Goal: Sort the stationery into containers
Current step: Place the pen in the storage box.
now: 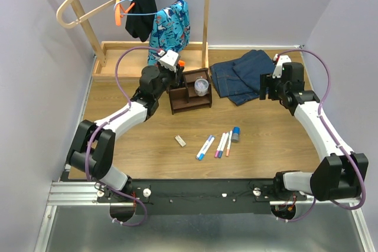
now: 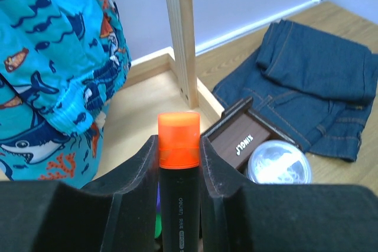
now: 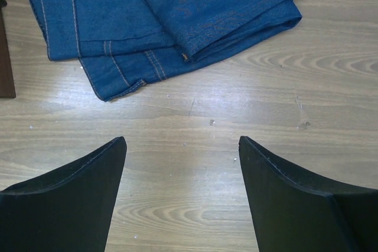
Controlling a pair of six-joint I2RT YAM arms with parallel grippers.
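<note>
The left claw (image 2: 179,163) grips an orange-capped black marker (image 2: 178,137) upright over the far left corner of the brown organiser (image 1: 192,103). The organiser stands near the table's (image 1: 266,146) far edge, with a clear tub (image 1: 201,87) in its right end. The right claw (image 3: 182,163) hangs wide open and empty beside the folded jeans (image 3: 177,10). Pens (image 1: 221,144), a blue-capped bottle (image 1: 235,134) and an eraser (image 1: 180,141) lie towards the front edge.

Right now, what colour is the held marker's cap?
Orange marker cap, clearest in the left wrist view.
</note>
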